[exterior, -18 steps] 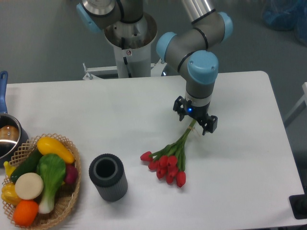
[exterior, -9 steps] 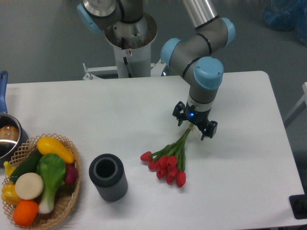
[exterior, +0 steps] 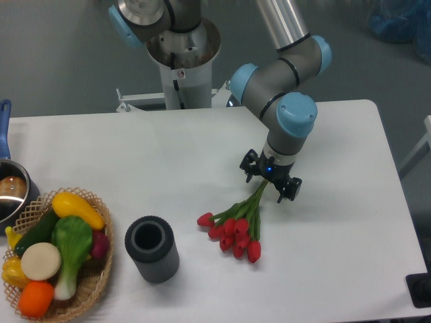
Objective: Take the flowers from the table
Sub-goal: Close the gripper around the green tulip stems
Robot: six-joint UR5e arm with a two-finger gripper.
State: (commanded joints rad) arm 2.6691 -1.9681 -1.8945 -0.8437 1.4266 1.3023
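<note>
The flowers, a bunch of red tulips on thin green stems, lie on the white table right of centre, blooms toward the front and stems pointing up-right. My gripper hangs over the stem ends, its two dark fingers spread apart on either side of the stems. The jaws are open and the stems run up between them. The very tips of the stems are hidden under the gripper body.
A dark grey ribbed cylinder cup stands left of the tulips. A wicker basket of toy vegetables sits at the front left. A metal pot with a blue handle is at the left edge.
The gripper has dropped lower over the stem ends and the wrist has shifted slightly right. The flowers have not moved.
</note>
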